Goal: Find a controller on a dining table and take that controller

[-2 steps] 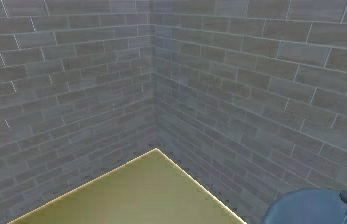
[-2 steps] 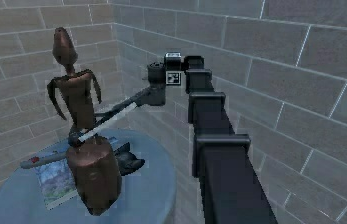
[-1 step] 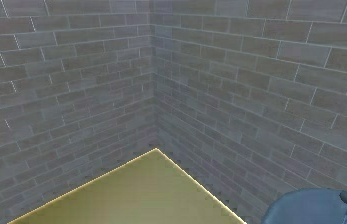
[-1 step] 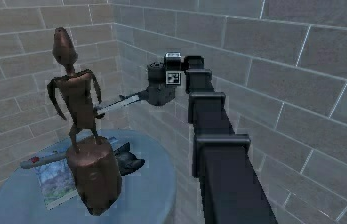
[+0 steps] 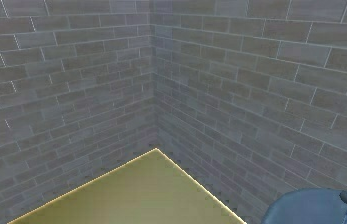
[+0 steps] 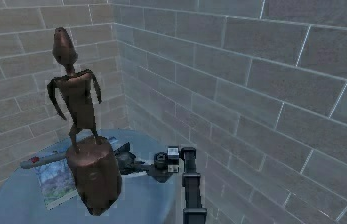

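My claw (image 6: 127, 160) is by the statue (image 6: 81, 110), which stands at its nine o'clock. I can't tell the claw's state or whether it holds anything. A grey bar (image 6: 39, 158), maybe the controller, lies farther out at nine on the worktop (image 6: 11, 190). Reaching across could topple the statue.

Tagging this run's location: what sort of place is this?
Likely a room corner in a house: grey brick walls meet above a yellow floor, and a round blue table bears a brown statue.
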